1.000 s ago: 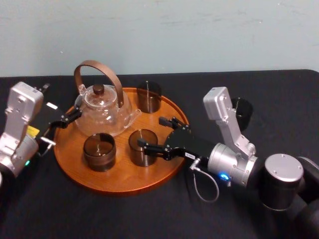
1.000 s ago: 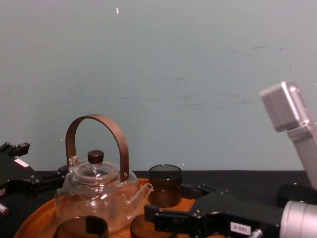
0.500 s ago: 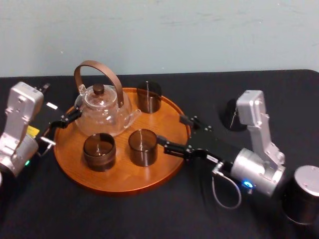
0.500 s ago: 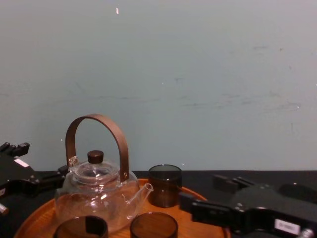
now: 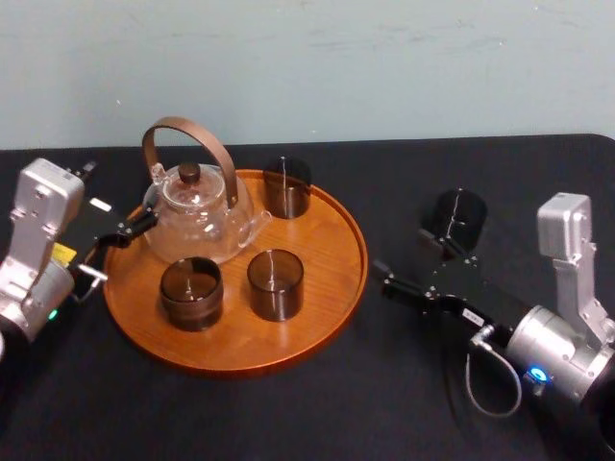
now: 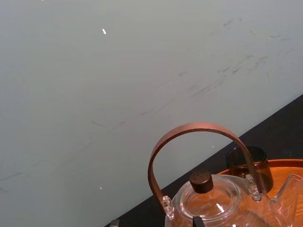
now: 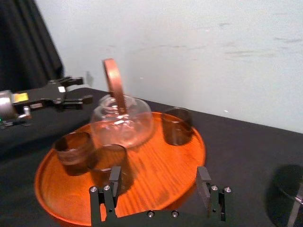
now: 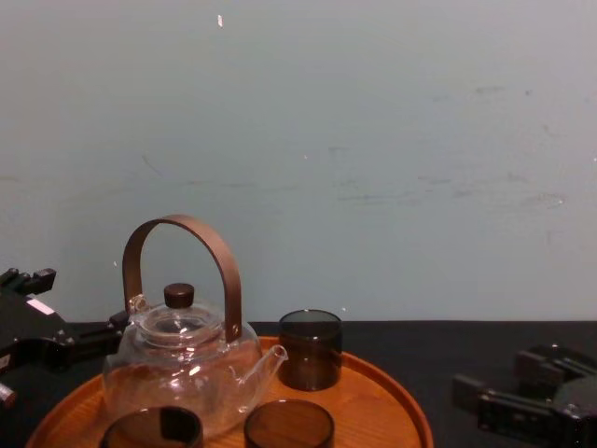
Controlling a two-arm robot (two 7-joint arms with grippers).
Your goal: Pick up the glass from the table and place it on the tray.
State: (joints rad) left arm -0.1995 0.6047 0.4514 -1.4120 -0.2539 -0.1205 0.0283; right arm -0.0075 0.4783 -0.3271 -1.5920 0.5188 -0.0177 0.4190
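Observation:
One dark glass (image 5: 455, 219) stands on the black table (image 5: 317, 413), right of the round wooden tray (image 5: 327, 250); it also shows as the glass (image 7: 289, 194) at the frame edge in the right wrist view. Three more dark glasses stand on the tray: a back glass (image 5: 287, 187), a front-left glass (image 5: 191, 293) and a front-middle glass (image 5: 276, 284). My right gripper (image 5: 413, 264) hangs open and empty over the table between the tray and the lone glass, its fingers (image 7: 113, 182) pointing at the tray (image 7: 156, 161). My left gripper (image 5: 120, 235) rests open at the tray's left edge.
A glass teapot (image 5: 197, 211) with a brown arched handle takes up the tray's back left, also seen as the teapot (image 8: 182, 364) and the teapot (image 6: 208, 203). A pale wall stands behind the table. Bare cloth lies in front of and right of the tray.
My right gripper has drawn back to the right, off the tray, from around the front-middle glass, which stays standing on the tray. The left arm has not moved.

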